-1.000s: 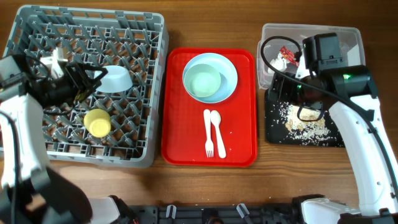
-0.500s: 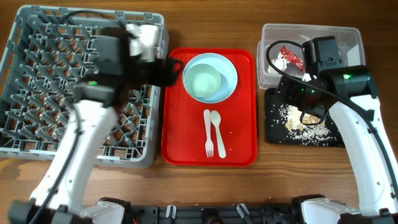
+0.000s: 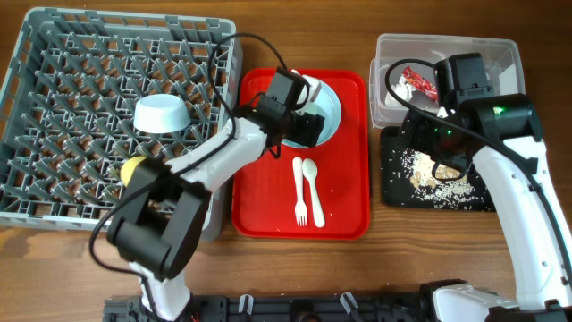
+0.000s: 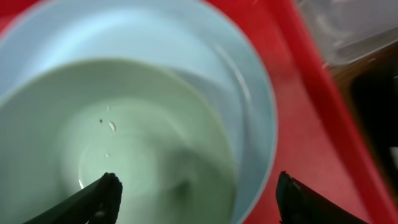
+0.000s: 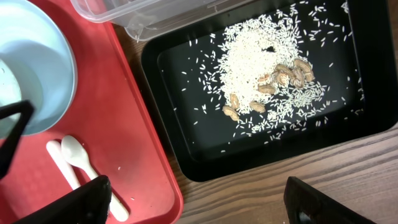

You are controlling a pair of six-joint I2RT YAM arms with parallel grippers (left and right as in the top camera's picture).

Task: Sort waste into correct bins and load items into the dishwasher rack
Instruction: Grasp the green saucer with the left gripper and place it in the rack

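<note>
Now: green bowl sits under a spread pincer

Leftmost, the dishwasher rack [image 3: 80, 89] already carries the pale blue bowl [image 3: 162, 113] among its pegs and the yellow cup [image 3: 134, 166], half hidden by the left arm. At the middle of the desk [image 3: 375, 259] lies the red tray [image 3: 268, 197]. On it the green bowl [image 4: 124, 137] sits nested in the blue plate [image 4: 252, 93], with the fork [image 3: 299, 192] and spoon [image 3: 313, 188] side by side just below them. To the right, the clear tub [image 3: 500, 54] holds the red wrapper [image 3: 416, 80] and the napkin [image 3: 399, 88], and the black tray [image 5: 186, 124] holds the rice scraps [image 5: 255, 62].

The main risk comes from the nesting. The left pincer [image 4: 199, 199] hangs spread wide, 1 finger over the bowl's inside and the other out over the red tray, past the plate's rim. Closing from there would likely catch both rims at once. The plate could then come up with the bowl and drop, or the smooth bowl could slip sideways. A few specks lie in the bowl and could fall into the rack if it is tipped. The pincer grips nothing, and I cannot tell whether a finger touches the bowl.

The right pincer [image 5: 199, 199] is likewise released and empty, poised above the black tray and touching nothing.
</note>
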